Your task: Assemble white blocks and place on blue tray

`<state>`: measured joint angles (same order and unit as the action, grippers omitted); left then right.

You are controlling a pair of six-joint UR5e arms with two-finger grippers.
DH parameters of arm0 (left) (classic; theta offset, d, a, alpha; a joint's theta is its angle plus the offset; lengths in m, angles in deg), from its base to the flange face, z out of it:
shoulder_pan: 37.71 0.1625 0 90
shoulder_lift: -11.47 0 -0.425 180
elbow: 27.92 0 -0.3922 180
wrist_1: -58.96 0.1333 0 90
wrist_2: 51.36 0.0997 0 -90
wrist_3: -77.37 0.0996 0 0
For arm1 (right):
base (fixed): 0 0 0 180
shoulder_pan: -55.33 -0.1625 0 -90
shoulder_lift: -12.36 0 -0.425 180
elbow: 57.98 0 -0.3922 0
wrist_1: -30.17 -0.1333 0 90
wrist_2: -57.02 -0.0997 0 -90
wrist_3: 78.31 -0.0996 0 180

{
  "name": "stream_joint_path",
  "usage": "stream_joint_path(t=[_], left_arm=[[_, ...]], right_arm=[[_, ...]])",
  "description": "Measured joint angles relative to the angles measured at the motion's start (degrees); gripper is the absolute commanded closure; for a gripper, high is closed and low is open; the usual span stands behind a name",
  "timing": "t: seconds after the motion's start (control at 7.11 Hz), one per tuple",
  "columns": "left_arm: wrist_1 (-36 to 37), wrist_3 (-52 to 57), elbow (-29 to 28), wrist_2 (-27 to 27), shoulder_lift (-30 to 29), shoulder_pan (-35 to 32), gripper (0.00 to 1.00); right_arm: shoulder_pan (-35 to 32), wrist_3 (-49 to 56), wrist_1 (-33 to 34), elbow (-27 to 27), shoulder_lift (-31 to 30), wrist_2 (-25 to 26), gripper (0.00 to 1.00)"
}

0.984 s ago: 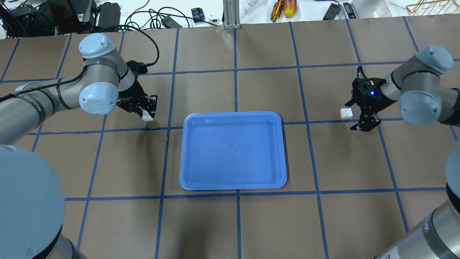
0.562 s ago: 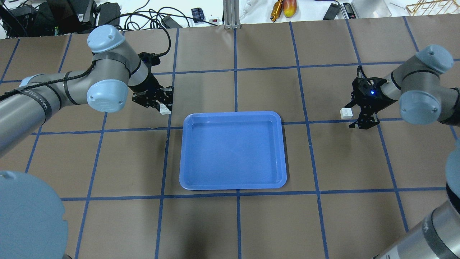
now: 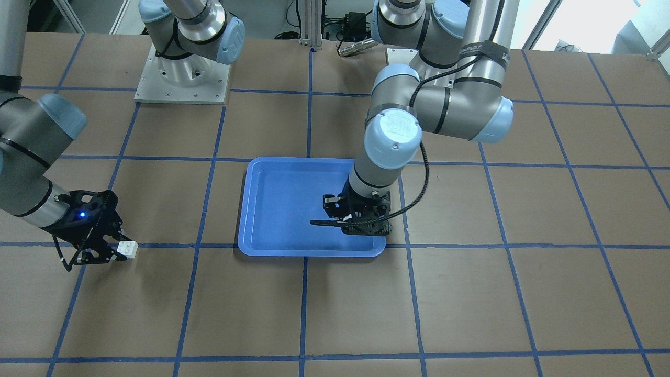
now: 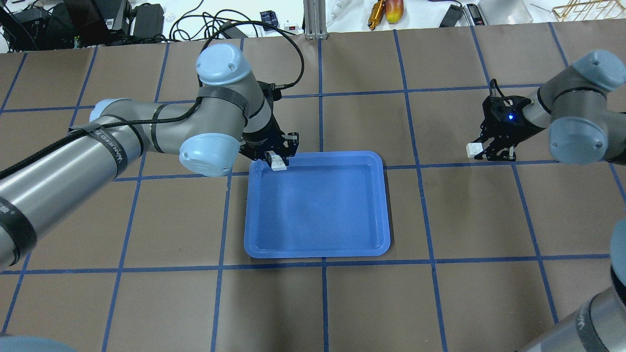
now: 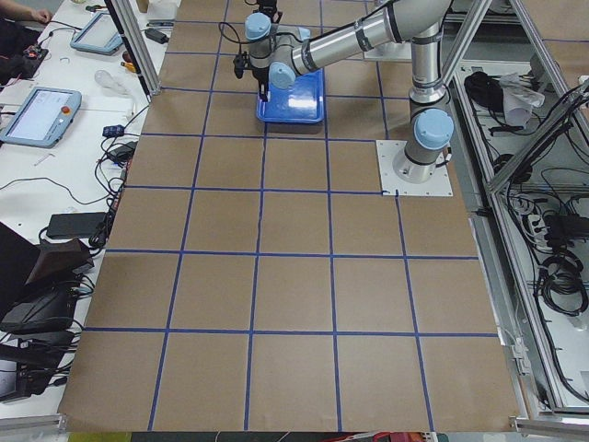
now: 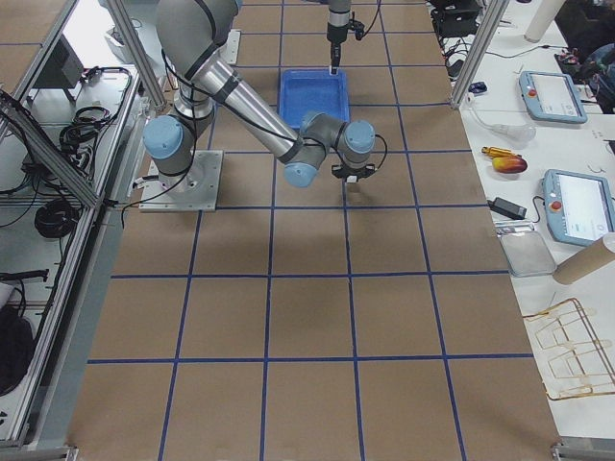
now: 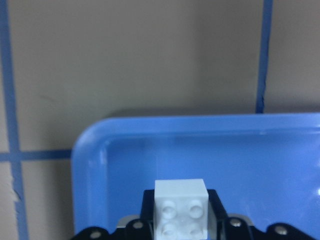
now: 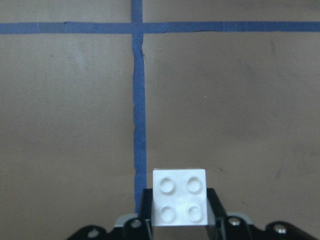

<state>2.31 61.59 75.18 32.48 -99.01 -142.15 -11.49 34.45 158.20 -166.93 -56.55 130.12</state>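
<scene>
Table (image 4: 342, 303): block (image 7: 181, 206) seemingly inside left gripper (image 4: 277, 158).

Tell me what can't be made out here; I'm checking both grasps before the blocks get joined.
Front-facing view: the left pincer hides nearly all of the left block over the blue tray.
Wrist views: the bottom edge cuts off both pincers below their blocks.
Side views: both pincers are too small to judge.
Overhead view: the right pincer masks whether the right block is lifted off the table.

Blue tray (image 4: 318, 253) flat — one white block (image 4: 278, 162) above its corner, second block (image 4: 473, 149) well aside.
</scene>
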Motion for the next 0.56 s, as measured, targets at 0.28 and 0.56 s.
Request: stream_joint_path(t=[0.28,0.56], left_arm=[[3.96,-7.57,3.49,1.03,-0.2,-5.87,0.82],[6.87,-9.43,4.63,0.97,-0.91,-7.63,0.82]], right_arm=[[-1.2,-1.07,-1.09,0.17,-3.06,-1.23,1.0],[-3.91,-4.23,-3.26,0.15,-6.01,-1.7,1.0]])
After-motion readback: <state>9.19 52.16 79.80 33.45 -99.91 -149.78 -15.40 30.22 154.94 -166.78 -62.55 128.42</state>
